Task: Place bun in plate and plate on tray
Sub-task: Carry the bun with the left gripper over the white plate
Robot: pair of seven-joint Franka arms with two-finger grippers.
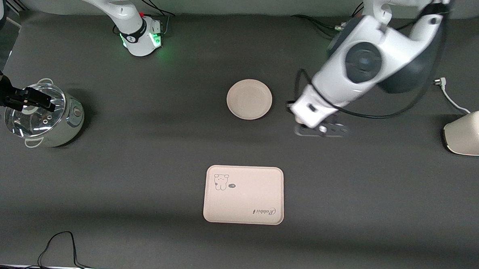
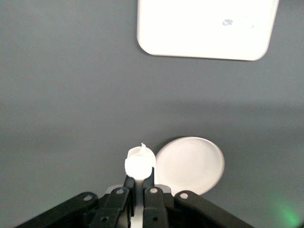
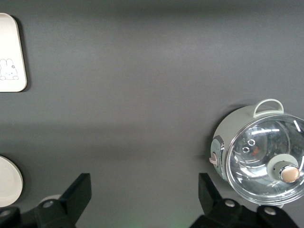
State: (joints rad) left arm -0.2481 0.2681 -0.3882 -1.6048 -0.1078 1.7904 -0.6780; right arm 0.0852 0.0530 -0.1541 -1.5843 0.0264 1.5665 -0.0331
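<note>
The tray, beige-pink with a rabbit drawing and the word "Rabbit", lies nearest the front camera on the table, with the round plate farther from that camera. The left gripper, beside the plate toward the left arm's end, has its jaws clenched on the bun, a small smooth cream-white lump protruding from their tips. The right gripper waits over the lidded pot, jaws spread wide.

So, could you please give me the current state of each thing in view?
bun: held in the shut left gripper, in the air beside the plate.
plate: empty, on the table.
tray: empty, nearer the front camera.
right gripper: jaws open, waiting over the pot.
pot: lid on.
</note>
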